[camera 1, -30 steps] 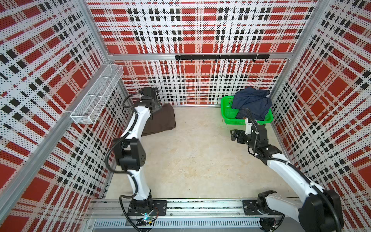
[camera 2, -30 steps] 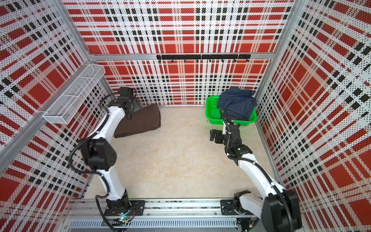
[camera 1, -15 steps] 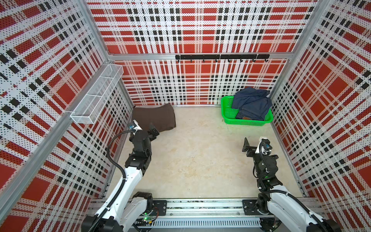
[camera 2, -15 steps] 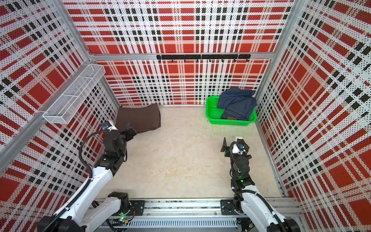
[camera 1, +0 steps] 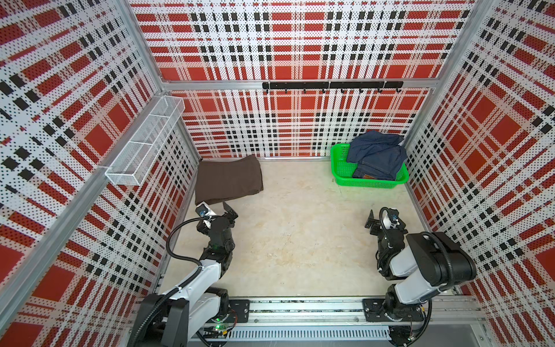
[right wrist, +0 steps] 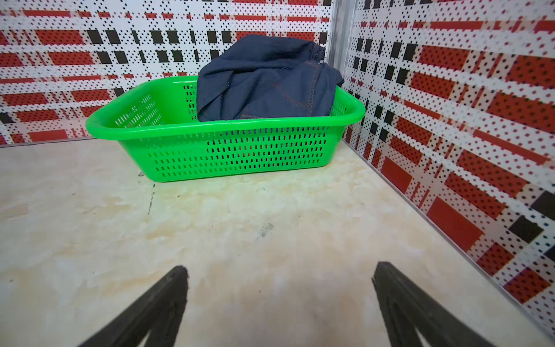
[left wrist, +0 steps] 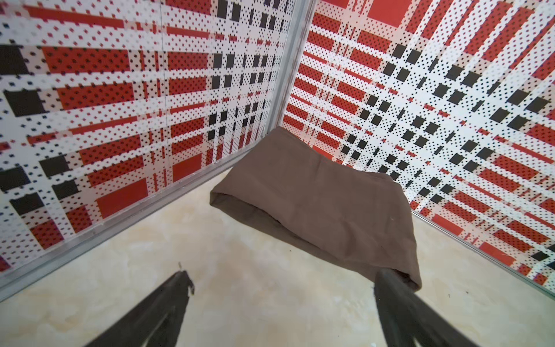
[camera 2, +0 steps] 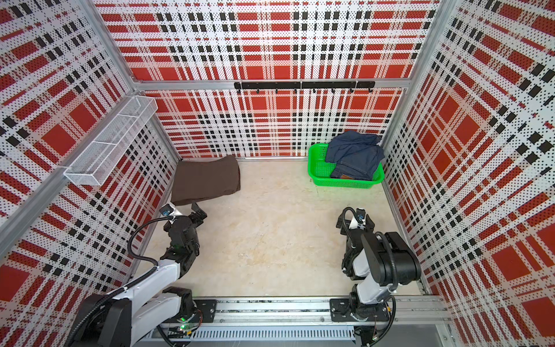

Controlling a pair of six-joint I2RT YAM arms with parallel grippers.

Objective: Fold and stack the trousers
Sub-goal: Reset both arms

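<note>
Both arms have drawn back toward the near edge of the worktop. Left gripper, jaws spread and empty, hovers just short of the folded dark brown trousers in the far left corner. Right gripper, likewise spread and empty, faces the green basket holding blue jeans in the far right corner.

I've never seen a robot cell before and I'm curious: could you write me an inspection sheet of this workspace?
Surface: pale marbled table, faint dark scuffs.
Job's things: brown trousers, folded, flat in the far corner on the left arm's side.
Clutter: green basket in the opposite far corner, crumpled blue jeans piled in it.
Grippers: left gripper open, empty, near the trousers' edge; right gripper open, empty, facing the basket.
Cables: black cable loops off the left arm; second cable at the right wrist.
Surroundings: red plaid walls, white wire shelf, black hook rail.
</note>
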